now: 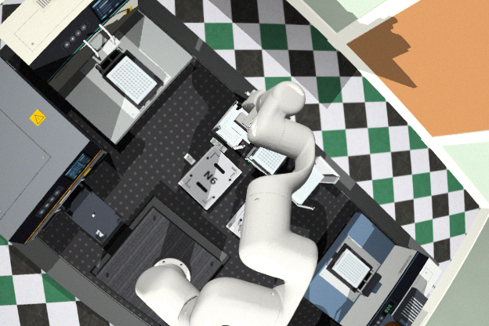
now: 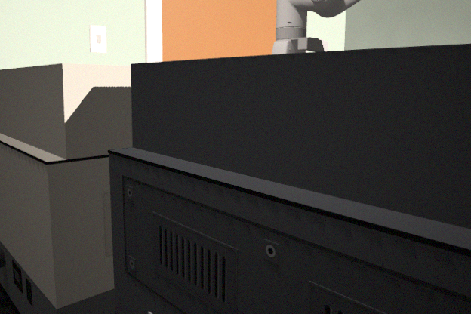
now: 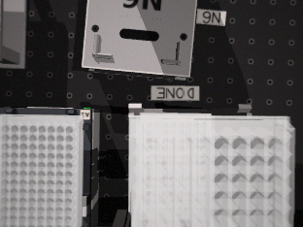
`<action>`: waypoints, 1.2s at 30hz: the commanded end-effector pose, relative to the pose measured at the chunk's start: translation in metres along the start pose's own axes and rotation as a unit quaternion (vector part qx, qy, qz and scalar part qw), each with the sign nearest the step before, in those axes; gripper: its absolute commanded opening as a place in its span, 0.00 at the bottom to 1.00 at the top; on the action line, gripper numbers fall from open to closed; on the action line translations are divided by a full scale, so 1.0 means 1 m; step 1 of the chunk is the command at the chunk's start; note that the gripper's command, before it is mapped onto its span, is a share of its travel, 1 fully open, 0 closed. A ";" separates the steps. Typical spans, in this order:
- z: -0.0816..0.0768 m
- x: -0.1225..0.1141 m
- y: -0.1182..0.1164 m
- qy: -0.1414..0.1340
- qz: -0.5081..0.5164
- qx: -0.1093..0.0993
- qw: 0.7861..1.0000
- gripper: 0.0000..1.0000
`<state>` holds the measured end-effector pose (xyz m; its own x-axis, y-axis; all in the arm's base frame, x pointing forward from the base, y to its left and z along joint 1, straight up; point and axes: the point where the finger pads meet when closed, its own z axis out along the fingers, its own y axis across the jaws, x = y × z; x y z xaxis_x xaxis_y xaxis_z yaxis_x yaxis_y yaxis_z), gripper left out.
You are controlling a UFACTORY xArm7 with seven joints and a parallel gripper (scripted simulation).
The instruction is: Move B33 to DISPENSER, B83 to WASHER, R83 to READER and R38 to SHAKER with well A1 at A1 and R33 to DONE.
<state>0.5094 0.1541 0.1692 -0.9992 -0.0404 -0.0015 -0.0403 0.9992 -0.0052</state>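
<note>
My gripper [image 1: 241, 121] is shut on a white well plate [image 3: 209, 170] [image 1: 228, 129] and holds it level over the DONE rack, just behind the DONE label [image 3: 175, 92] [image 1: 218, 143]. I cannot read the plate's own label, and the fingers are hidden by the arm. Beside it stands the shaker with a white plate [image 3: 39, 170] [image 1: 269, 158] on top. The dark stage [image 1: 94, 215] of the grey instrument at the left is empty and carries an A1 mark. One plate [image 1: 131, 79] sits in the cream instrument, another plate [image 1: 351, 267] on the blue one.
The empty N6 nest [image 1: 207, 178] [image 3: 141, 53] lies on the deck close to the DONE rack. A dark raised platform [image 1: 157, 243] lies by the arm's base. A white stand [image 1: 320, 178] is right of the shaker. In the exterior view a black housing [image 2: 297, 124] hides the deck.
</note>
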 end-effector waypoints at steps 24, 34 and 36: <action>0.027 -0.002 0.000 -0.003 0.000 0.000 1.000 0.00; 0.040 -0.002 0.000 -0.003 0.000 0.000 1.000 0.00; 0.043 -0.002 0.000 -0.003 0.000 0.000 1.000 0.00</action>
<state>0.5096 0.1540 0.1266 -0.9992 -0.0404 -0.0017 -0.0404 0.9992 -0.0051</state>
